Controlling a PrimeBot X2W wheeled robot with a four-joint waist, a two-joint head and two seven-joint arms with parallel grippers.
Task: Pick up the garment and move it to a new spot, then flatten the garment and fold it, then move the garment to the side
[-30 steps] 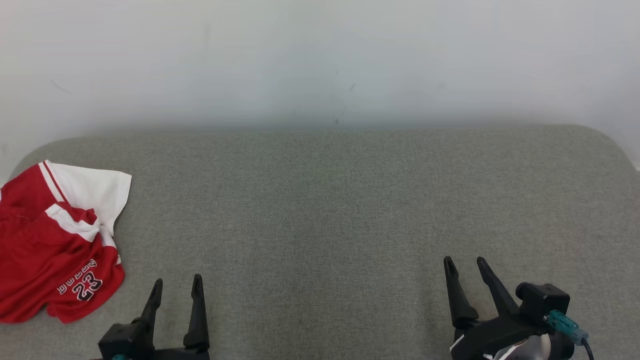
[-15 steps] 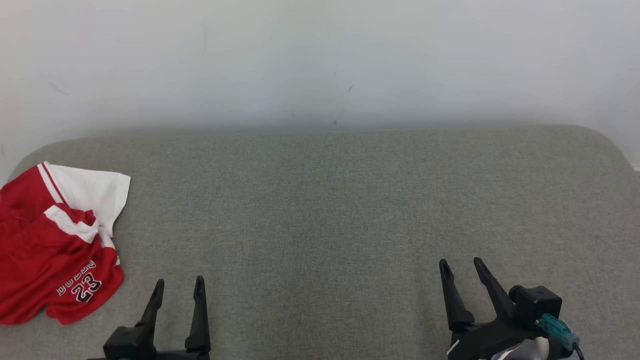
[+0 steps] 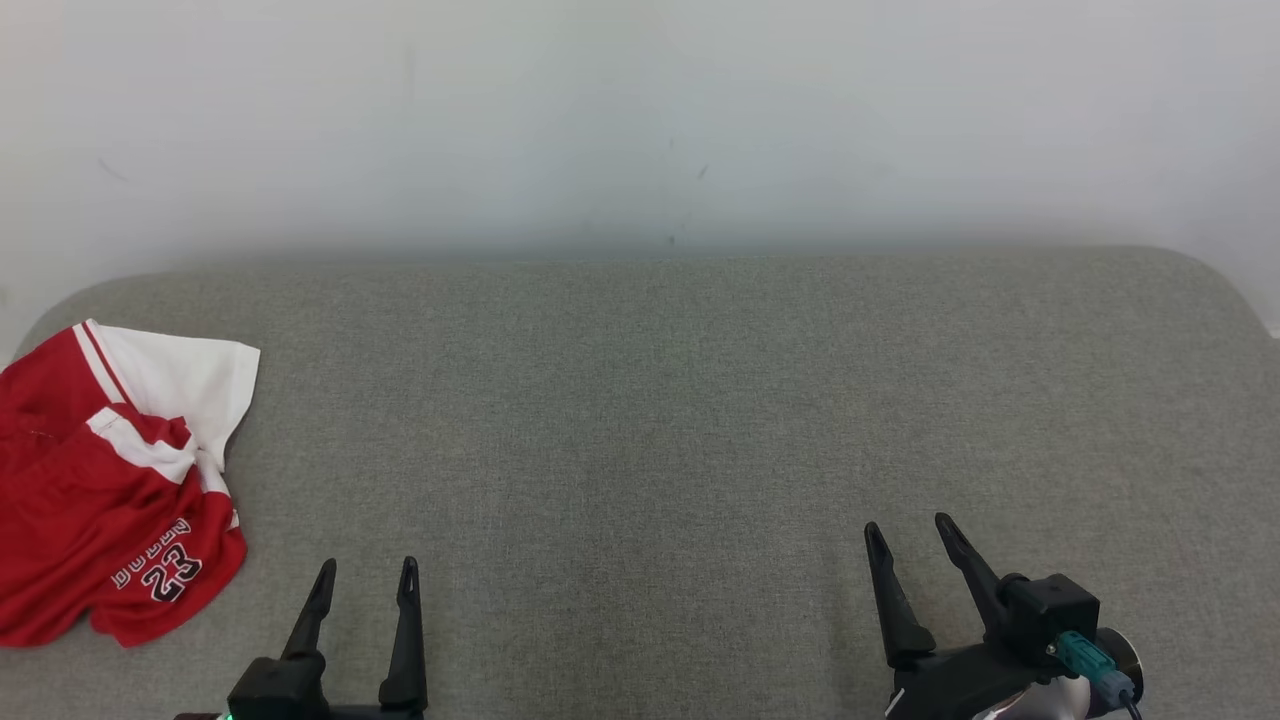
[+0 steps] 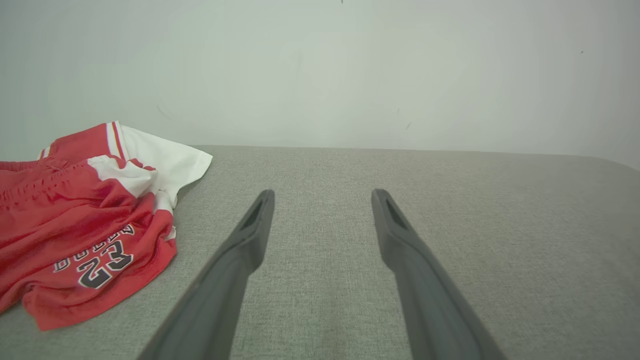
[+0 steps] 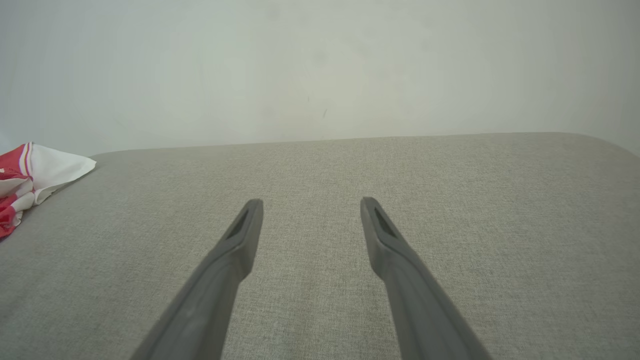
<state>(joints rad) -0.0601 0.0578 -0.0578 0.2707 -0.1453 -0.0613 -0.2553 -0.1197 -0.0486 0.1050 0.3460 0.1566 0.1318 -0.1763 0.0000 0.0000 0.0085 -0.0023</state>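
While basketball shorts [image 3: 100, 500] lie crumpled leftward, my left gripper [image 3: 367, 565] and right gripper [image 3: 907, 523] gape empty. Best pinch a bunched fold.

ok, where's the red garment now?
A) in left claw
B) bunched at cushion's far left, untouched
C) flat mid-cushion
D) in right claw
B: the red garment lies bunched at the far left of the grey cushion, with the left claw and right claw both open and apart from it.
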